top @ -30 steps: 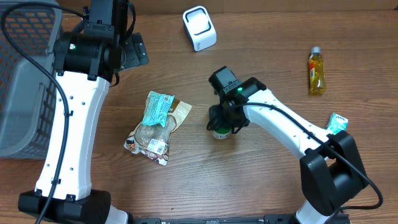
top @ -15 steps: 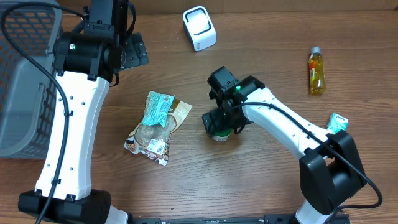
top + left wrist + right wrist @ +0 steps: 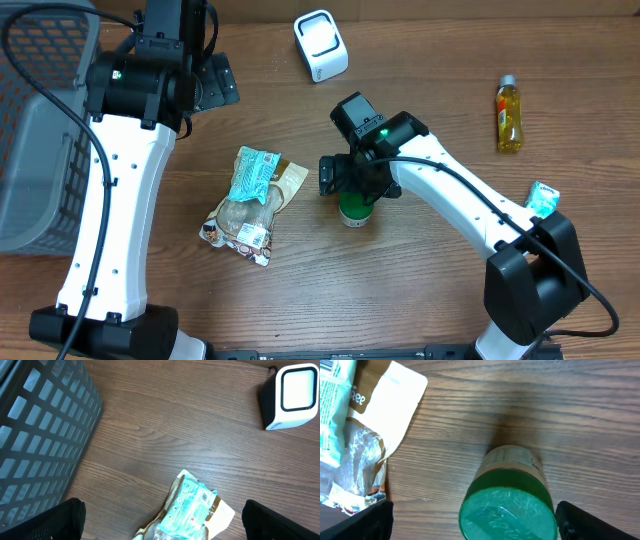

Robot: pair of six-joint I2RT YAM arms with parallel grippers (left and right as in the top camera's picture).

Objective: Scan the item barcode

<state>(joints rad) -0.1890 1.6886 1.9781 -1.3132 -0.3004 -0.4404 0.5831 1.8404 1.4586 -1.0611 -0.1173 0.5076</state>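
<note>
None of the scan looked done: the green-lidded jar [image 3: 507, 510] stood mid-table, well apart from the scanner [image 3: 321, 44] at the far edge. The right gripper [image 3: 355, 182] hung over it, jaws wide, gripping nothing; the left gripper [image 3: 165, 522], also wide, held nothing.

The right gripper [image 3: 354, 188] is hovering over a green-topped jar [image 3: 354, 208] near the middle of the table [image 3: 420, 300]. Its jaws are spreading wide toward nine and three o'clock, and from above they seem to be clear of the jar. Two snack bags [image 3: 252, 205] are lying at nine o'clock from the jar. A white scanner [image 3: 321, 45] is sitting at twelve o'clock, a yellow bottle [image 3: 509, 115] at two o'clock and a small teal packet [image 3: 543, 197] at three o'clock. The left arm [image 3: 120, 190] is stretching alongside a grey basket [image 3: 35, 150] at the table's nine o'clock edge.
</note>
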